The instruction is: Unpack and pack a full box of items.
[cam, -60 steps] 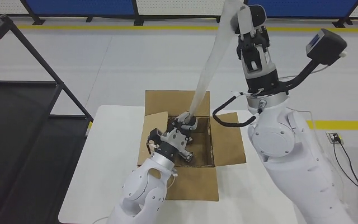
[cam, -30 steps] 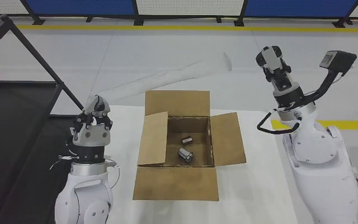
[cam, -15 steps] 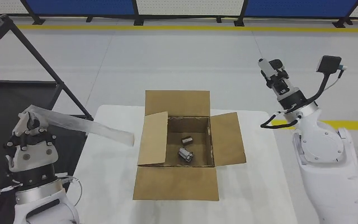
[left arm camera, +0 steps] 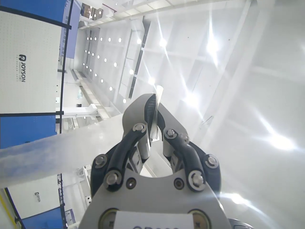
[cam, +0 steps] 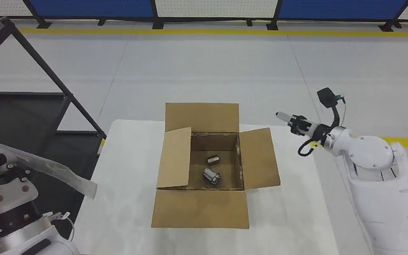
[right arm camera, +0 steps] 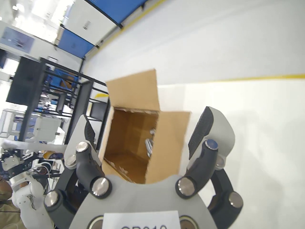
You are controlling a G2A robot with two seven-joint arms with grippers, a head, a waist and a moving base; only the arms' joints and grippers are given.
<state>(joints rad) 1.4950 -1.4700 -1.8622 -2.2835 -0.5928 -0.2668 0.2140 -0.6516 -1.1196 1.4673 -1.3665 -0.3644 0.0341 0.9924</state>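
Foam sheet (cam: 56, 171), now far left, in left gripper (left arm camera: 154, 104)

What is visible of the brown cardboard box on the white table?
The brown corrugated cardboard box stands open and upright on the white table. Its far, near and right flaps are folded outward; the left flap looks part raised. Two small dark metal parts lie on its bottom. Nothing else touches it.
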